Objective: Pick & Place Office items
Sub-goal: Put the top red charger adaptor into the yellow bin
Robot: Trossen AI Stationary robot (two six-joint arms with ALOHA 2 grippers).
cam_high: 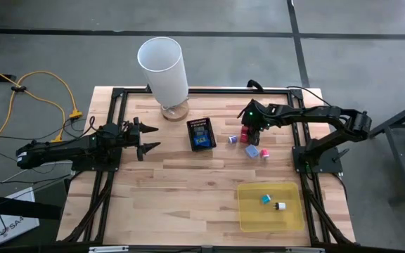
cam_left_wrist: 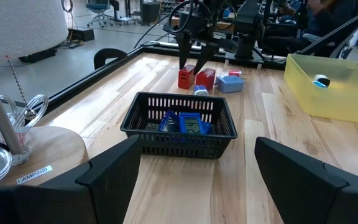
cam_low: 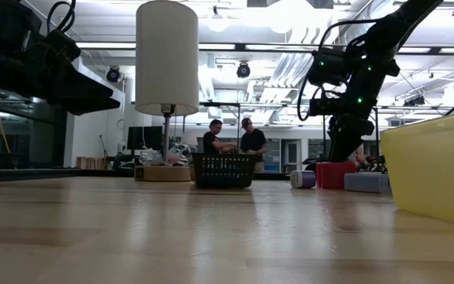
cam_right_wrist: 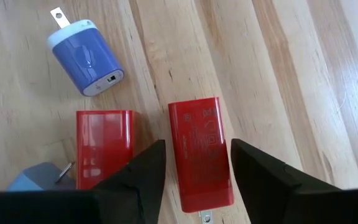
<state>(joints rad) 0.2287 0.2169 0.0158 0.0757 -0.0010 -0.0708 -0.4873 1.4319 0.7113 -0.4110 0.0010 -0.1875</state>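
Right pincer hangs nose-down over a red block, fingers half-open astride it, not gripping yet, apparently lined up for a pick. A second red block lies just beside the first, with a blue plug near. Left pincer waits wide open beside the mesh basket, well apart from the block.

With its fingers astride 1 red block, the right gripper has bare wood on its outer side, while a 2nd red block lies just beside its other finger and a blue plug crowds the space ahead.
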